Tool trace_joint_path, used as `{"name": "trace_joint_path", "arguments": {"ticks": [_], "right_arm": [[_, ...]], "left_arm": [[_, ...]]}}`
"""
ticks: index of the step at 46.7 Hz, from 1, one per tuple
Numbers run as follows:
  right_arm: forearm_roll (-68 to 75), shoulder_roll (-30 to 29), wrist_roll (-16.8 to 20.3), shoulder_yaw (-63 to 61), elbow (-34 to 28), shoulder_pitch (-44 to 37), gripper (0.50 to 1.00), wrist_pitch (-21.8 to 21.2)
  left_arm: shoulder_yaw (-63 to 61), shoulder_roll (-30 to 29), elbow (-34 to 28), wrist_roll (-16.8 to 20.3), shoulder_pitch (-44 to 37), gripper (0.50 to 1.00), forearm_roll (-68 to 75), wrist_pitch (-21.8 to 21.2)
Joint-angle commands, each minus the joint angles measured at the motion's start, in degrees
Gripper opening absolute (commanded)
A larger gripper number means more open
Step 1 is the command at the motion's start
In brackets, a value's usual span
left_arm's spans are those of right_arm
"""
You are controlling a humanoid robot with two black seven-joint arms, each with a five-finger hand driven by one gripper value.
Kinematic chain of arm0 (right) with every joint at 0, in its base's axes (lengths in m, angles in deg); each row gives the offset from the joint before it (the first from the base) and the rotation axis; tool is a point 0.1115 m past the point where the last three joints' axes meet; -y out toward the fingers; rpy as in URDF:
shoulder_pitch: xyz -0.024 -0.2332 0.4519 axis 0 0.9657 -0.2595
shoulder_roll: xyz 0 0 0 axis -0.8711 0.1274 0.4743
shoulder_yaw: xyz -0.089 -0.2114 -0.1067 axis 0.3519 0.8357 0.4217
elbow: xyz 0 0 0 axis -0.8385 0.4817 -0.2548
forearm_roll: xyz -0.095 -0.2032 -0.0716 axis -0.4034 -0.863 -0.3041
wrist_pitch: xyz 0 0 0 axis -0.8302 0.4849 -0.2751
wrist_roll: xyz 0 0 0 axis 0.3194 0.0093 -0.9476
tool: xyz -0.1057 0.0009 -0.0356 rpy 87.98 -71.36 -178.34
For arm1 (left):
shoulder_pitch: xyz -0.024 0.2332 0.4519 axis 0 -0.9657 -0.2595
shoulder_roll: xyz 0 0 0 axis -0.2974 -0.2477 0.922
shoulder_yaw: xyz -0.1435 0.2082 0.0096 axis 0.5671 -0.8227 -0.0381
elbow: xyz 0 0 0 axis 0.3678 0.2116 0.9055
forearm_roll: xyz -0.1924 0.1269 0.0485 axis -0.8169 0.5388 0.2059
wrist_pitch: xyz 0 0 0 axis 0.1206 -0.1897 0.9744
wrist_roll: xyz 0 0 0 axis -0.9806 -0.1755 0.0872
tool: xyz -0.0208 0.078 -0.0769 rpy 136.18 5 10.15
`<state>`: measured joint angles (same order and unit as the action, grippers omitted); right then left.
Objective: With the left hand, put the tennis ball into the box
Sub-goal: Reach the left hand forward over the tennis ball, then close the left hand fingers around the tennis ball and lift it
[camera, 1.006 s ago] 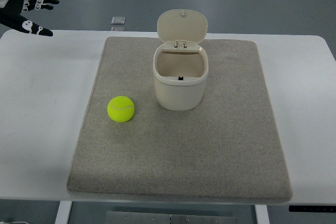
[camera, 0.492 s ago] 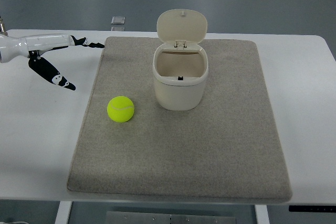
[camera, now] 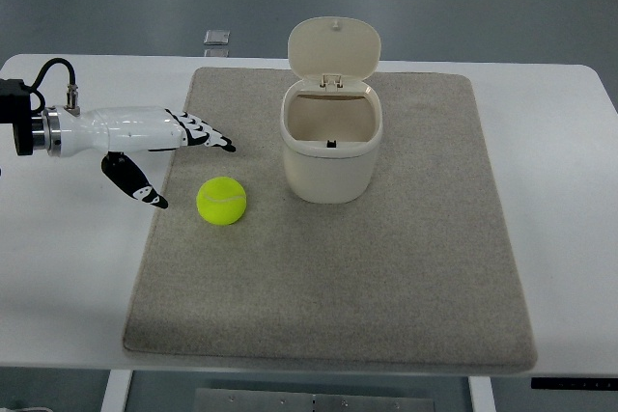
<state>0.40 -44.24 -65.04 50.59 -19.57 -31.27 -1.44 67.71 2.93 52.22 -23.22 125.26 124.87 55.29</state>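
A yellow-green tennis ball lies on the grey mat, left of a cream box whose lid stands hinged open at the back. My left hand reaches in from the left, open, fingers stretched toward the mat and thumb pointing down. It hovers just up and left of the ball, a small gap between them. The box interior looks empty.
The mat covers the middle of a white table. A small grey square object sits beyond the table's far edge. The right arm does not show.
My left arm has swung from the far left corner down and right, over the mat's left edge, close to the ball. Ball and box have not moved.
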Motion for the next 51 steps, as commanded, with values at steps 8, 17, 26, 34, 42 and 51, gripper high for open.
{"name": "trace_joint_path", "arguments": {"ticks": [8, 17, 26, 34, 42, 51], "right_arm": [[0.0, 0.0, 0.0, 0.0, 0.0, 0.0, 0.901, -0.1], [0.0, 0.0, 0.0, 0.0, 0.0, 0.0, 0.901, 0.0], [0.0, 0.0, 0.0, 0.0, 0.0, 0.0, 0.901, -0.1], [0.0, 0.0, 0.0, 0.0, 0.0, 0.0, 0.901, 0.0], [0.0, 0.0, 0.0, 0.0, 0.0, 0.0, 0.901, 0.0], [0.0, 0.0, 0.0, 0.0, 0.0, 0.0, 0.901, 0.0]], "left_arm": [[-1.6, 3.0, 0.0, -0.2, 0.3, 0.975, 2.6, -0.9], [-1.9, 4.0, -0.4, -0.3, 1.1, 0.975, 4.5, -0.9], [-4.8, 4.9, -0.7, -0.4, 2.8, 0.975, 6.5, -0.9], [-5.3, 5.9, -1.1, -0.5, 2.8, 0.975, 6.6, -0.9], [-5.8, 6.1, -1.6, -0.5, 2.8, 0.943, 8.1, -0.9], [-5.8, 6.3, -2.4, -0.5, 2.8, 0.842, 8.9, -0.9]]}}
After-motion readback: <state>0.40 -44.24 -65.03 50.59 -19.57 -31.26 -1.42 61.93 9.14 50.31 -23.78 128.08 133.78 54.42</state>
